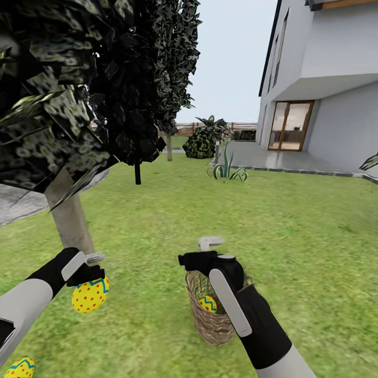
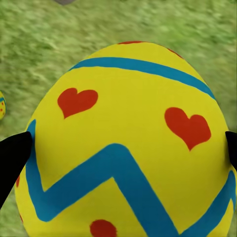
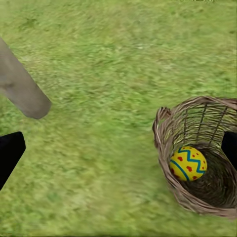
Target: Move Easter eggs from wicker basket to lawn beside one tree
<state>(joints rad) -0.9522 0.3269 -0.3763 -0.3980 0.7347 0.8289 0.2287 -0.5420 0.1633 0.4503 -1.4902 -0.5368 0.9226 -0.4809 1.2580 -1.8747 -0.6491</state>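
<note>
Two arms reach forward: the left gripper [image 1: 88, 276] hangs clamped on an Easter egg [image 1: 90, 295] beside the tree trunk [image 1: 69, 215]; the right gripper [image 1: 206, 251], fingers apart, hovers over the wicker basket [image 1: 202, 310] holding another egg [image 1: 207, 303]. A third egg [image 1: 18, 368] lies on the lawn [image 1: 294, 236].

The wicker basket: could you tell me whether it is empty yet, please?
Not empty: one Easter egg lies inside the wicker basket.
</note>
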